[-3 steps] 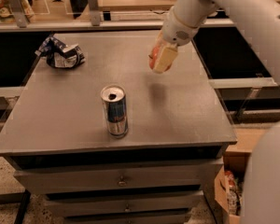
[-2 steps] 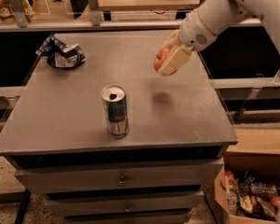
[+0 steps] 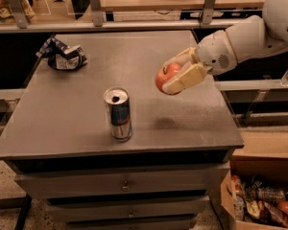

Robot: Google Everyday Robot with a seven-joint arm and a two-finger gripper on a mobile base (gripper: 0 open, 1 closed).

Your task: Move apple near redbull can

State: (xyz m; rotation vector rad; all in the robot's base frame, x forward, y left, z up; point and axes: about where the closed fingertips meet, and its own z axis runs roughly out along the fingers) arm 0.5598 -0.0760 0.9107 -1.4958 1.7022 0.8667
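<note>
The redbull can stands upright near the front middle of the grey cabinet top, silver top with its pull-tab hole showing. My gripper reaches in from the right and is shut on the orange-red apple, holding it in the air above the right part of the top. The apple's shadow lies on the surface to the right of the can. The apple is to the right of the can and higher than it.
A crumpled blue-and-white snack bag lies at the back left of the top. Drawers sit below the front edge. A cardboard box of items stands on the floor at the right. Shelving rails run behind.
The arm has swung so that it reaches in from the right, and the gripper with the apple has moved forward at about the same height. Can and bag have not moved.
</note>
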